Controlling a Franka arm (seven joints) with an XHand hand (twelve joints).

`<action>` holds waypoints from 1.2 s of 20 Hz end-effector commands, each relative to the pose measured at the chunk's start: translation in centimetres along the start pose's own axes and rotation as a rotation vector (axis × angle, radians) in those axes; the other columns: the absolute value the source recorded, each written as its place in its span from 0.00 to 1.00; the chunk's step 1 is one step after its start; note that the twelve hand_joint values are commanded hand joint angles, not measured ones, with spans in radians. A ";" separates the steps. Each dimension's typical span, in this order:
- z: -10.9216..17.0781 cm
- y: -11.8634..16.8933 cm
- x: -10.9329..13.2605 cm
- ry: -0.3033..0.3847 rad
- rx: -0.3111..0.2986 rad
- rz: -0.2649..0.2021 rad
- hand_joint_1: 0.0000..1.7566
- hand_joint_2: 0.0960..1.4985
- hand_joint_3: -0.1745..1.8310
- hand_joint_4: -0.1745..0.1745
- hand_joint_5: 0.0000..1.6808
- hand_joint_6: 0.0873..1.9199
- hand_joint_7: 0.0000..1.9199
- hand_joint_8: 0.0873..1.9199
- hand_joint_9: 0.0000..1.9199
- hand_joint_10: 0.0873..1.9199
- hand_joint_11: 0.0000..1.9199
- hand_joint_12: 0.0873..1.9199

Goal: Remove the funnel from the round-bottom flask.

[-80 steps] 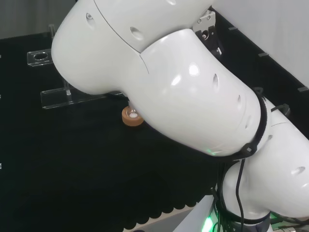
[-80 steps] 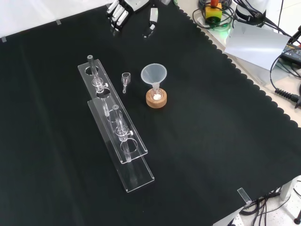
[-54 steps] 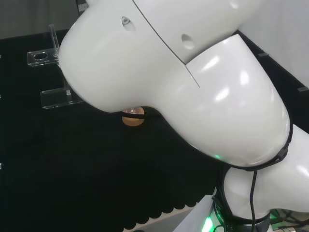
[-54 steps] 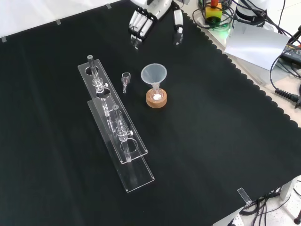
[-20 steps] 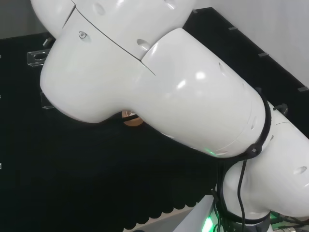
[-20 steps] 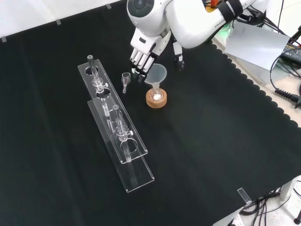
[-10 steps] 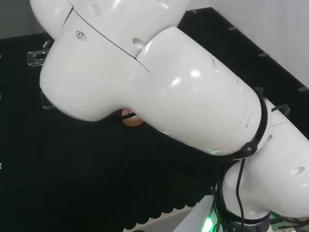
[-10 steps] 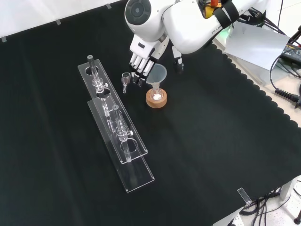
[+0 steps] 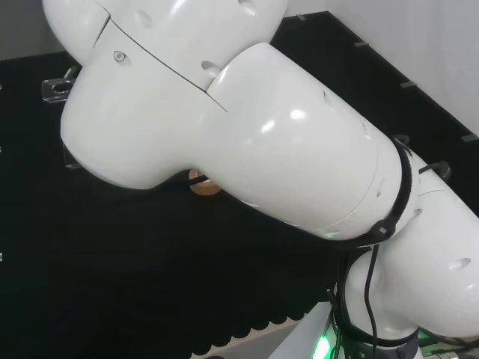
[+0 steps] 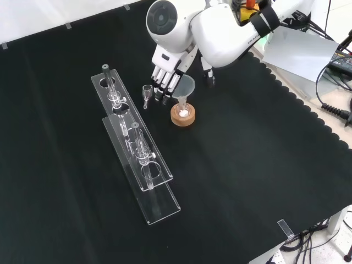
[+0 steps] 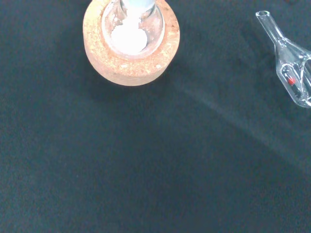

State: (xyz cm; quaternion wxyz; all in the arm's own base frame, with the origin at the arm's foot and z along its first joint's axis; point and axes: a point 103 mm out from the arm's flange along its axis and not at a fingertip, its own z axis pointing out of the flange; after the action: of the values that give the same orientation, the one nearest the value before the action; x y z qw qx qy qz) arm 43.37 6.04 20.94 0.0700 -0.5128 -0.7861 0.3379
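The funnel (image 10: 185, 87) is being approached by the robot hand (image 10: 166, 70), its fingers spread and holding nothing, on either side of the cone. It is best gripped at the rim and lifted straight up, so the flask (image 11: 131, 29) (seated in a cork ring (image 10: 182, 115), white powder inside) is not being tipped.

A lab: glassware rack (image 10: 135, 146) on a black-clothed bench (image 10: 247, 165).

Glossy white rounded arm links (image 9: 247, 142) (one with a round grey cap (image 10: 160, 16)), a thin black cable (image 9: 367, 277), and a black-and-white hand (image 10: 168, 69).
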 end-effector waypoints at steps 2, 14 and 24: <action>0.2 0.7 -0.1 -0.001 0.026 -0.003 0.27 0.45 0.14 0.60 0.00 0.00 0.02 0.00 0.00 0.45 0.14 0.79; -0.4 0.9 -0.6 -0.065 0.063 0.012 0.29 0.48 0.12 0.53 0.13 0.00 0.09 0.33 0.29 0.33 0.18 0.76; -0.6 0.7 -0.8 -0.110 0.014 0.030 0.32 0.50 0.13 0.52 0.21 0.00 0.13 0.32 0.34 0.29 0.20 0.74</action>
State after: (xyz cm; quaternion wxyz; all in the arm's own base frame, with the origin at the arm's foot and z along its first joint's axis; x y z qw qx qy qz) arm 44.53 5.78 20.73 0.0427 -0.5034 -0.7734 0.3829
